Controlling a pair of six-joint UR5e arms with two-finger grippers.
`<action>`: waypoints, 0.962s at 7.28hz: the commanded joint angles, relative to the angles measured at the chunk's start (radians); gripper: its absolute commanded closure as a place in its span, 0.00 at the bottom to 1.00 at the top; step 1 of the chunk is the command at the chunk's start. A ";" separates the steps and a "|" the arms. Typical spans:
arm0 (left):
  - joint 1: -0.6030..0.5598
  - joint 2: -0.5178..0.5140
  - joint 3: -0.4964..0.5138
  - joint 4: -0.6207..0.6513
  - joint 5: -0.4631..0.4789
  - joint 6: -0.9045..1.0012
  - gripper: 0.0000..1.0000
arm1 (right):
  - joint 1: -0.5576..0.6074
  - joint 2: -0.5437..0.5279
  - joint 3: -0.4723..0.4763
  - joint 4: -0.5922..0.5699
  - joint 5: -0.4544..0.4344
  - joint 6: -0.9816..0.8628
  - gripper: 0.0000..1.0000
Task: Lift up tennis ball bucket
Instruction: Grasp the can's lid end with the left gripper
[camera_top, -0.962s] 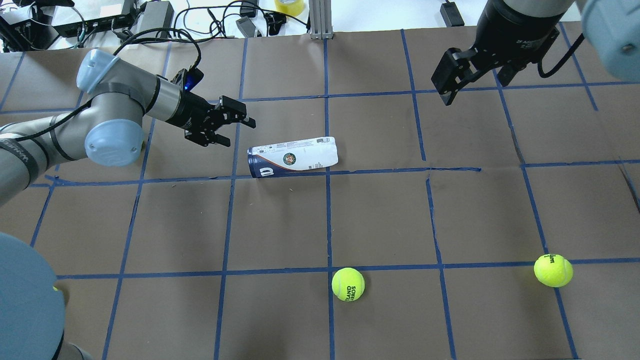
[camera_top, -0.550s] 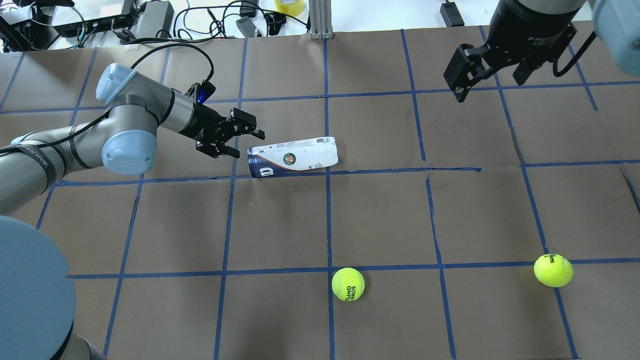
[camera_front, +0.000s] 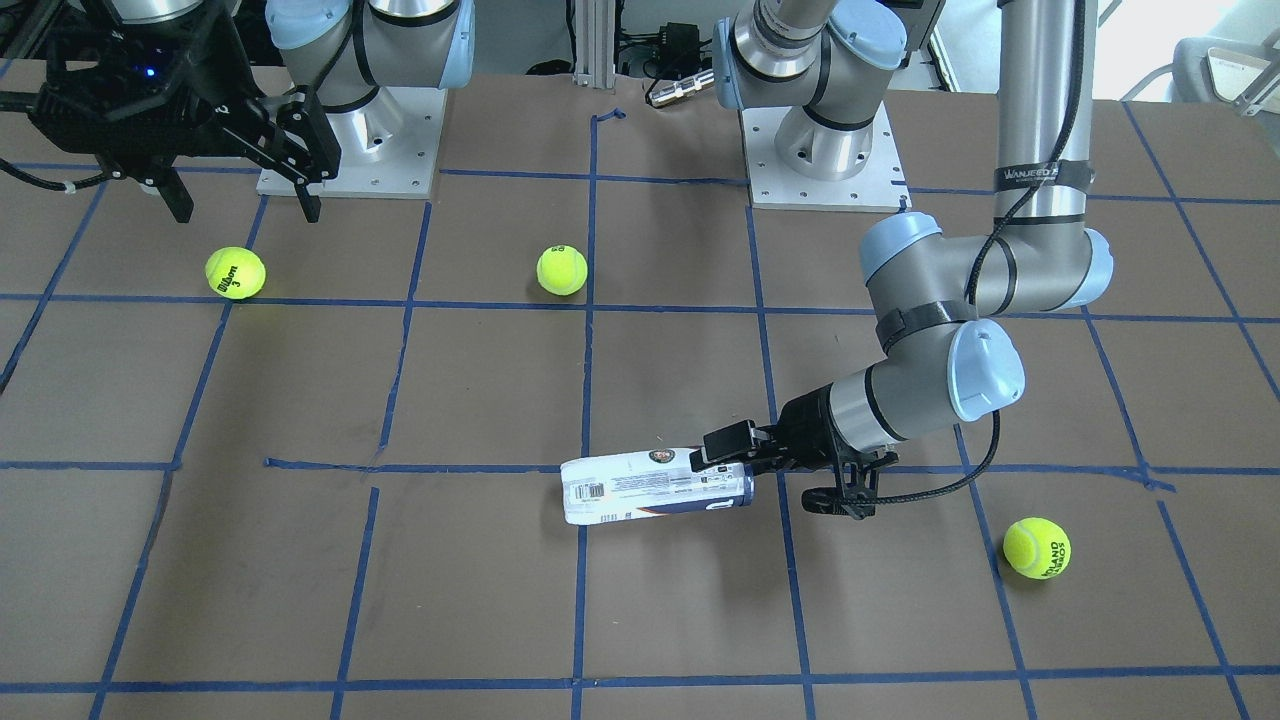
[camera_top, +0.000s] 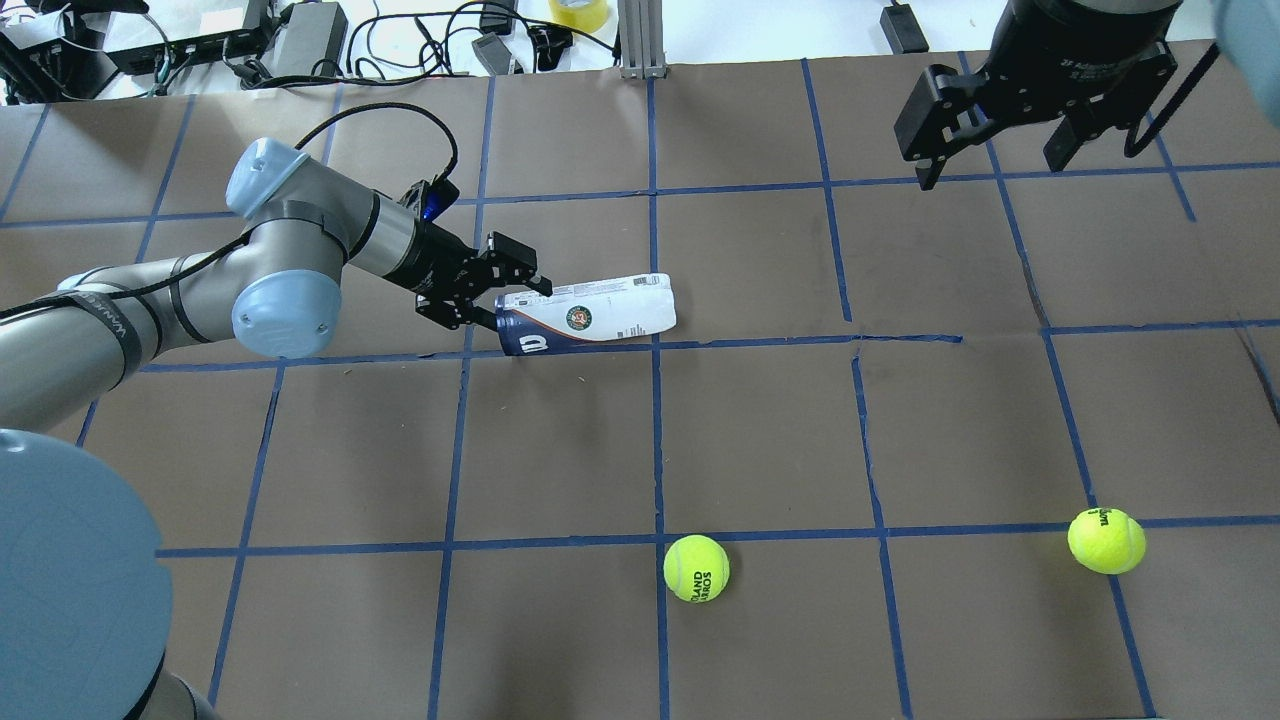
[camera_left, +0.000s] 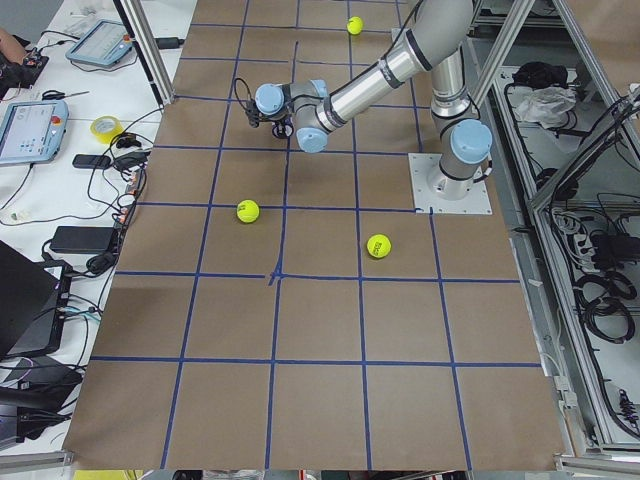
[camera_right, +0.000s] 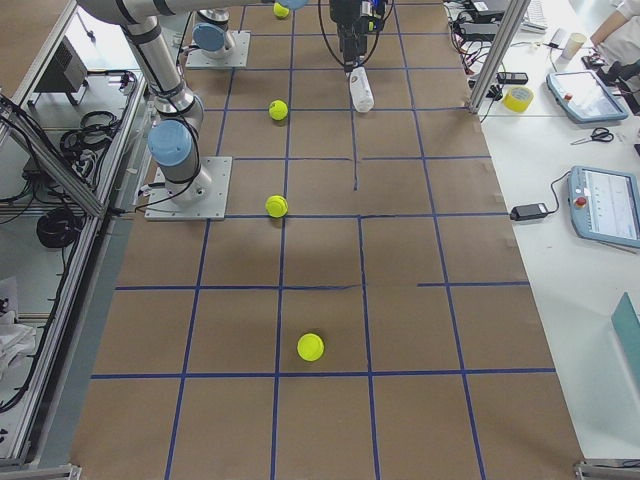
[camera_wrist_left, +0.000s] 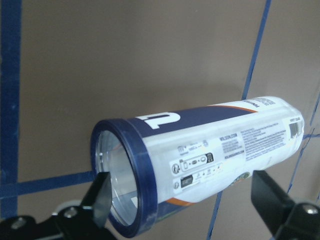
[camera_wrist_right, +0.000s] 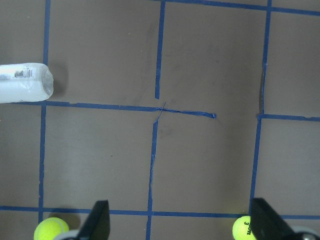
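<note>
Front-facing: 1 slim white cylindrical tennis ball bucket (camera_front: 640, 488) with a navy rim, on its side on the brown paper counter (camera_front: 480, 600). Rim end sits between the spread fingers of the left end effector (camera_front: 733, 468), not clamped. 3 yellow-green felt tennis balls (camera_front: 561, 270), one near the right end effector (camera_front: 248, 205).
Overhead: 2 balls, both well apart from either end effector.
Right wrist: right end effector open, holding nothing, bucket's far end well off to one side.
</note>
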 joint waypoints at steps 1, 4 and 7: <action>-0.001 -0.003 0.000 -0.001 0.000 0.000 0.45 | 0.002 0.002 -0.023 0.027 -0.011 0.090 0.00; 0.000 0.004 0.006 -0.004 0.002 -0.064 1.00 | 0.001 0.002 -0.012 0.049 -0.011 0.078 0.00; -0.003 0.031 0.093 -0.036 0.076 -0.127 1.00 | 0.001 -0.003 -0.001 0.053 -0.005 0.073 0.00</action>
